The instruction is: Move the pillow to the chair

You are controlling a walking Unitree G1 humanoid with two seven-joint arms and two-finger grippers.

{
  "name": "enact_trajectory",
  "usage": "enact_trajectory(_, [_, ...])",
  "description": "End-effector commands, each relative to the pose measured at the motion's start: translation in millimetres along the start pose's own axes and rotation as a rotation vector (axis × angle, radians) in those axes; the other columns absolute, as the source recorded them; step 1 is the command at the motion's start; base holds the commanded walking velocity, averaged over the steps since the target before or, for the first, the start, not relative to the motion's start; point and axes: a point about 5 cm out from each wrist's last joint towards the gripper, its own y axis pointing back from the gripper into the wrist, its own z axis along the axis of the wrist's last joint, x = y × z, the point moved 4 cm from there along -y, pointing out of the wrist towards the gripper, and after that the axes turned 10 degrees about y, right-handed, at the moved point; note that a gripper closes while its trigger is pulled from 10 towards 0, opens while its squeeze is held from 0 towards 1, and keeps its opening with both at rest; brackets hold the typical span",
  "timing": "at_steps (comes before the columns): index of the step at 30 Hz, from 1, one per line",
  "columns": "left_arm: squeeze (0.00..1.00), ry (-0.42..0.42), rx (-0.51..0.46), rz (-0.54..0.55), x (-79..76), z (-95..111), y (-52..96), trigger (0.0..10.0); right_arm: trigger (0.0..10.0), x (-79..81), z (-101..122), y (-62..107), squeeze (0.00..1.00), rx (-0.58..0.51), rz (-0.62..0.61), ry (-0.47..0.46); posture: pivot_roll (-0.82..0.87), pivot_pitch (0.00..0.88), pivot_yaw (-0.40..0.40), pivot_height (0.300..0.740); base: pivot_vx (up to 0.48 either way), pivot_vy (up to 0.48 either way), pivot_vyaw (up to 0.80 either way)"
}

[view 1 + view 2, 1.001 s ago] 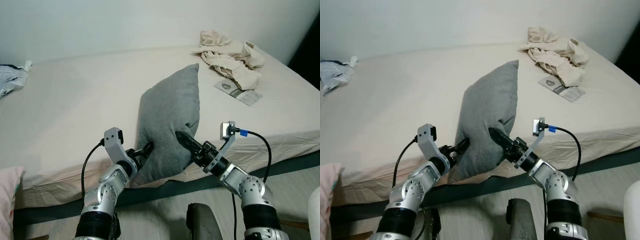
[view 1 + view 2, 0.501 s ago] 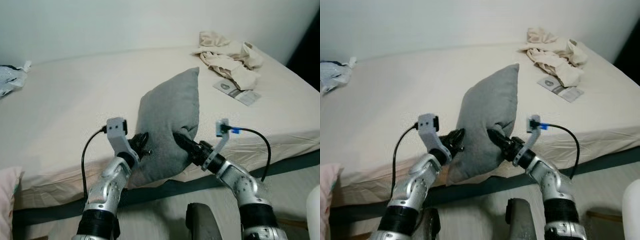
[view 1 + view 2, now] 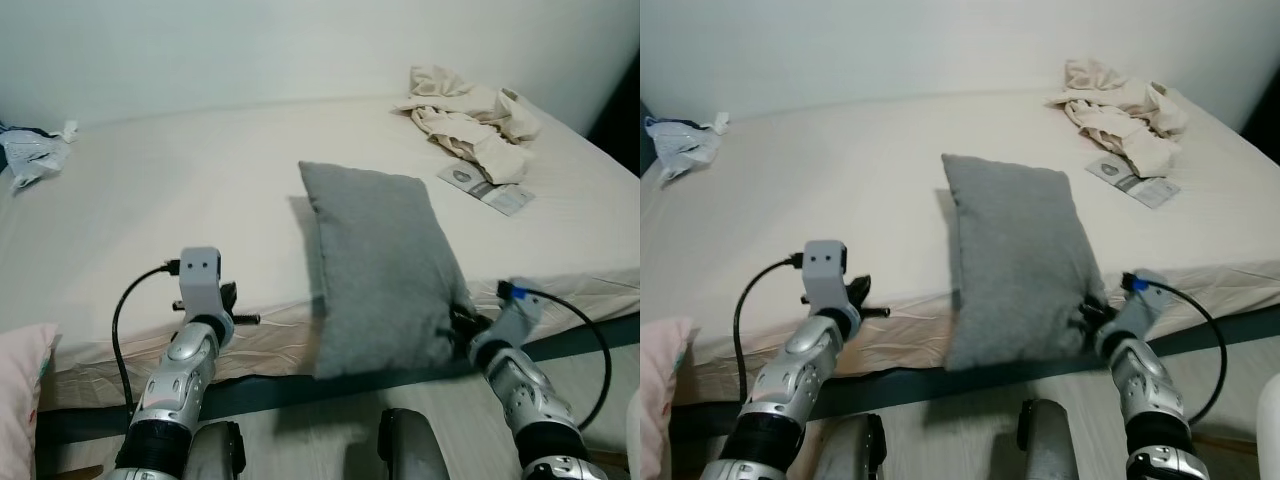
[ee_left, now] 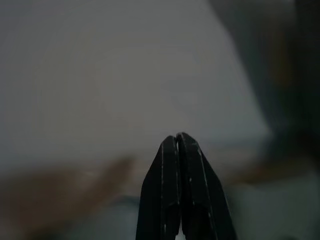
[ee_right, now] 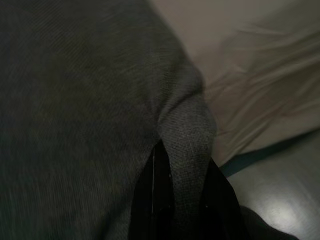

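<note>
One gripper carries load: right gripper (image 5: 175, 170) jaws clamped on pillow (image 3: 385, 265) corner. Left gripper (image 4: 177, 145) jaws pressed together, empty. Advise lifting clear of bed (image 3: 150, 200), supporting far side.

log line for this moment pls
stage: pillow lowered at bed edge | right gripper: shut on grey pillow corner | left gripper: shut, off pillow, near bed edge | pillow: hanging over edge

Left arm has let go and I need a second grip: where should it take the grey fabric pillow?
Take the grey fabric pillow at its free near-left corner, from the robot's left. The right gripper pinches the opposite near corner, and that edge overhangs the bed.
</note>
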Motion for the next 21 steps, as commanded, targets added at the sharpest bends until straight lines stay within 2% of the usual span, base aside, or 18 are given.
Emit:
enact_trajectory(1, [0.0,0.183,0.173,-0.087,-11.7,-35,1.0,10.0,0.0,-18.8,-10,5.3,0.0,0.008,-0.072,-0.08,0.03,0.149,0.015,0.577,0.0,0.0,0.0])
enact_trajectory(2, [0.0,0.272,0.241,-0.138,-19.9,-46,0.8,10.0,0.0,-19.7,-9,5.2,0.0,-0.002,-0.073,-0.102,0.03,0.161,0.016,0.577,0.0,0.0,0.0])
enact_trajectory(3, [0.0,0.316,0.276,-0.163,-23.9,-52,0.8,10.0,0.0,-19.5,-9,5.0,0.0,-0.007,-0.07,-0.11,0.03,0.161,0.016,0.577,0.0,0.0,0.0])
enact_trajectory(5, [0.0,0.335,0.3,-0.187,-25.8,-55,0.2,10.0,0.0,-18.3,-7,4.2,0.0,-0.016,-0.062,-0.12,0.02,0.169,0.018,0.577,0.0,0.0,0.0])
enact_trajectory(6, [0.24,0.361,0.318,-0.209,-26.9,-57,-0.5,10.0,0.0,-17.2,-4,3.4,0.0,-0.025,-0.057,-0.129,0.02,0.176,0.021,0.577,0.0,0.0,0.0])
enact_trajectory(7, [1.0,0.382,0.325,-0.225,-27.1,-56,-1.2,10.0,0.0,-16.0,-1,2.2,0.0,-0.036,-0.054,-0.141,0.02,0.178,0.022,0.577,0.0,0.0,0.0])
enact_trajectory(10, [1.0,0.464,0.331,-0.289,-29.2,-49,-1.5,10.0,0.0,-10.7,9,-1.6,0.0,-0.07,-0.035,-0.169,0.02,0.19,0.03,0.577,0.0,0.0,0.0])
enact_trajectory(11, [1.0,0.464,0.331,-0.289,-29.2,-49,-1.5,10.0,0.0,-10.7,9,-1.6,0.0,-0.07,-0.035,-0.169,0.02,0.19,0.03,0.577,0.0,0.0,0.0])
enact_trajectory(12, [1.0,0.524,0.326,-0.299,-28.9,-44,-2.4,10.0,0.0,-8.7,13,-3.0,0.0,-0.081,-0.027,-0.179,0.02,0.192,0.032,0.577,0.0,0.0,0.0])
enact_trajectory(13, [1.0,0.524,0.326,-0.299,-28.9,-44,-2.4,10.0,0.0,-8.7,13,-3.0,0.0,-0.081,-0.027,-0.179,0.02,0.192,0.032,0.577,0.0,0.0,0.0])
enact_trajectory(15, [1.0,0.637,0.31,-0.322,-29.6,-36,-3.6,10.0,0.0,-6.1,18,-5.6,0.0,-0.099,-0.017,-0.197,0.02,0.193,0.034,0.577,0.0,0.0,0.0])
enact_trajectory(16, [1.0,0.637,0.31,-0.322,-29.6,-36,-3.6,10.0,0.0,-6.1,18,-5.6,0.0,-0.099,-0.017,-0.197,0.02,0.193,0.034,0.577,0.0,0.0,0.0])
enact_trajectory(17, [1.0,0.708,0.298,-0.35,-31.7,-30,-3.8,10.0,0.0,-4.9,21,-7.0,0.0,-0.108,-0.011,-0.207,0.02,0.195,0.035,0.577,0.0,0.0,0.0])
enact_trajectory(18, [1.0,0.791,0.295,-0.413,-40.1,-26,-1.6,10.0,0.0,-2.7,25,-8.7,0.0,-0.116,-0.002,-0.212,0.02,0.194,0.036,0.577,0.0,0.0,0.0])
enact_trajectory(19, [1.0,0.791,0.295,-0.413,-40.1,-26,-1.6,10.0,0.0,-2.7,25,-8.7,0.0,-0.116,-0.002,-0.212,0.02,0.194,0.036,0.577,0.0,0.0,0.0])
enact_trajectory(21, [1.0,0.804,0.322,-0.46,-49.4,-30,1.0,10.0,0.0,-1.3,26,-9.5,0.0,-0.119,0.004,-0.215,0.01,0.195,0.034,0.577,0.0,0.0,0.0])
